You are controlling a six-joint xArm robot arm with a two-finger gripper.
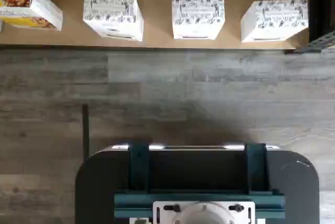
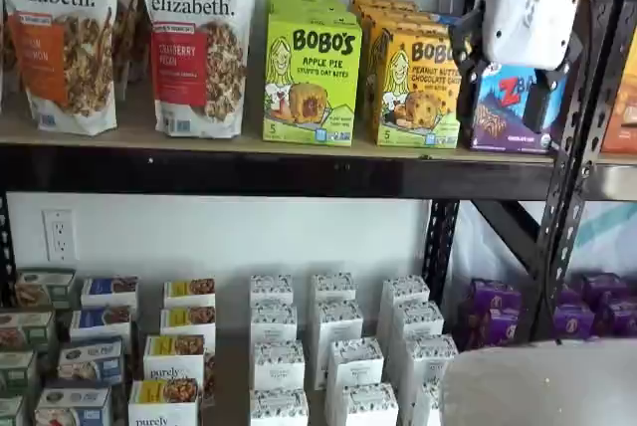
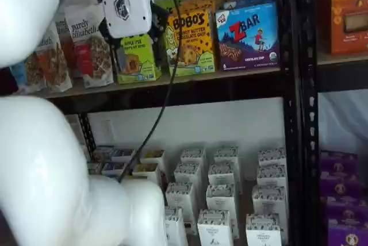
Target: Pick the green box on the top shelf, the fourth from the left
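The green box (image 2: 312, 83) stands upright on the top shelf (image 2: 249, 172), printed "BOBO'S Apple Pie", with more of its kind behind it. It also shows in a shelf view (image 3: 137, 59), partly behind the gripper's white body. My gripper (image 2: 505, 73) hangs in front of the shelf at box height, apart from the boxes. Its two black fingers stand wide apart on either side of the white body, open and empty, as the shelf view (image 3: 131, 27) also shows. The wrist view shows neither the green box nor the fingers.
A yellow-orange Bobo's box (image 2: 416, 88) and a blue Z Bar box (image 3: 248, 34) stand right of the green box, granola bags (image 2: 197, 43) to its left. White patterned boxes (image 1: 198, 17) fill the right part of the lower shelf. A black upright (image 3: 293, 85) stands at the right.
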